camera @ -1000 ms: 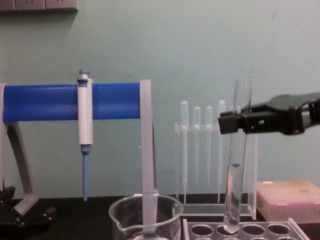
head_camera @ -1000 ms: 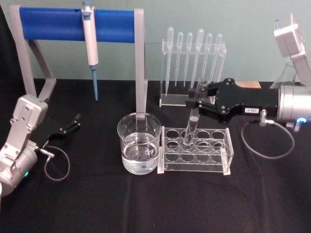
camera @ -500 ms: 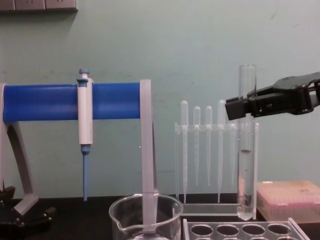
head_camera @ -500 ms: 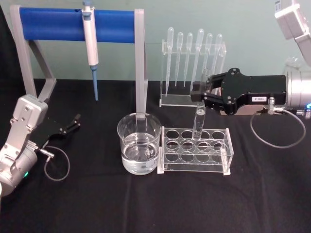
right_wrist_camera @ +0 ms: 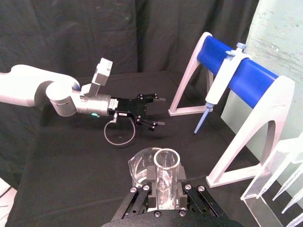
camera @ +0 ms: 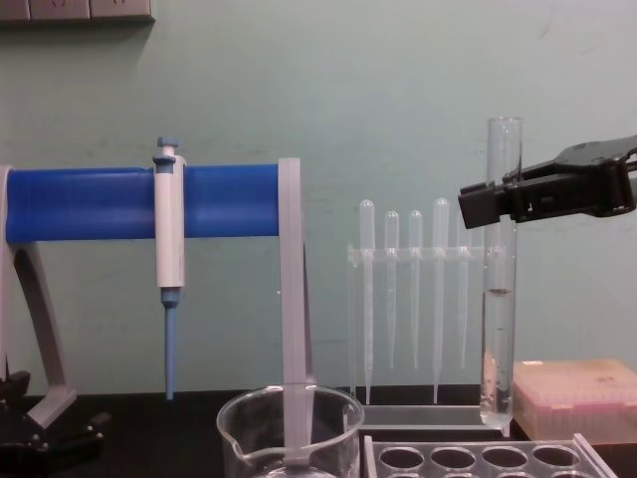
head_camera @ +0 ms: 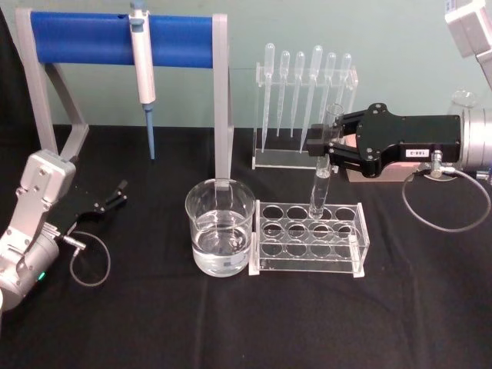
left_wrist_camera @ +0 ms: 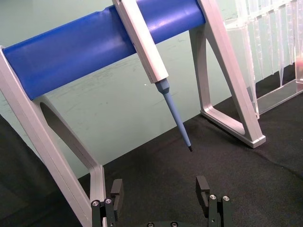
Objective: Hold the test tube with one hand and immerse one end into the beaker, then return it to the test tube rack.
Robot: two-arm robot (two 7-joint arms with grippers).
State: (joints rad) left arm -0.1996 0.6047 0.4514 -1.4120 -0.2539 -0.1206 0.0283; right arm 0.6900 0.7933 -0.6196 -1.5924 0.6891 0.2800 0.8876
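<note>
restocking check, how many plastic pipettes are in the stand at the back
6, all hanging bulb-up in one row in the clear stand behind the tube rack. From the robot's left: first pipette, second, third, fourth, fifth, sixth. None seems hidden.

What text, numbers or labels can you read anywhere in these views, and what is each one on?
White label on the right gripper: a short code, too blurred to read.
Beaker, test tube, pipettor: no readable markings.
</note>
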